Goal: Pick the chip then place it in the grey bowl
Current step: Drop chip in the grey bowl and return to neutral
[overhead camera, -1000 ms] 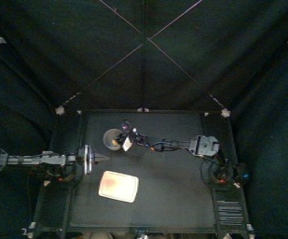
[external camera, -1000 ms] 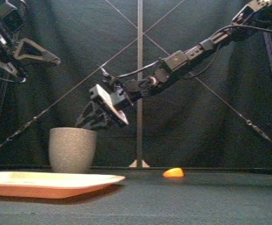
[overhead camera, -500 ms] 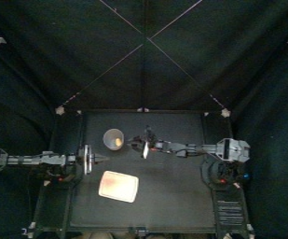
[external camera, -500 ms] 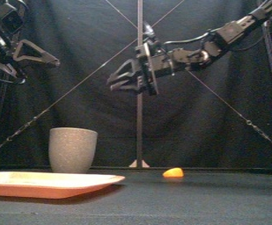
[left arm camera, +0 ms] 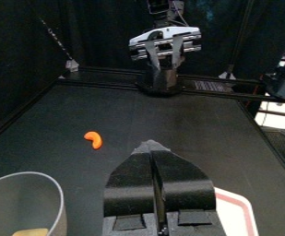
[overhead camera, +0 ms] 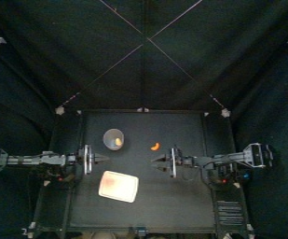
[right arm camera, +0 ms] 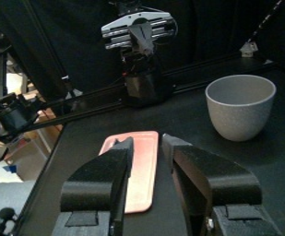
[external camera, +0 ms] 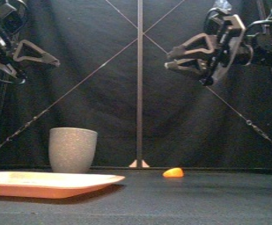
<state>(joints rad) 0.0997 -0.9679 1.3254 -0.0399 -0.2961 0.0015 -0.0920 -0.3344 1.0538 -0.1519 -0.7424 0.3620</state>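
A small orange piece [overhead camera: 157,146] lies on the black table to the right of the tall grey speckled cup [overhead camera: 114,139]; the front view shows the piece [external camera: 173,173] and cup [external camera: 72,149] well apart. Something pale shows inside the cup [left arm camera: 21,205] in the left wrist view. My right gripper [external camera: 191,54] hangs high at the right, open and empty, away from both; in its wrist view the right gripper [right arm camera: 148,149] faces the tray. My left gripper [left arm camera: 155,146] rests at the left, shut, with the orange piece ahead of it.
The flat pink tray [overhead camera: 117,187] lies in front of the cup, near the table's front left; it also shows low at the left as the tray [external camera: 44,183] in the front view. The two arms face each other across the table's middle.
The right arm has drawn back from above the cup toward the right side and risen. Its gripper stays open. The left arm, orange piece, cup and tray have not moved.
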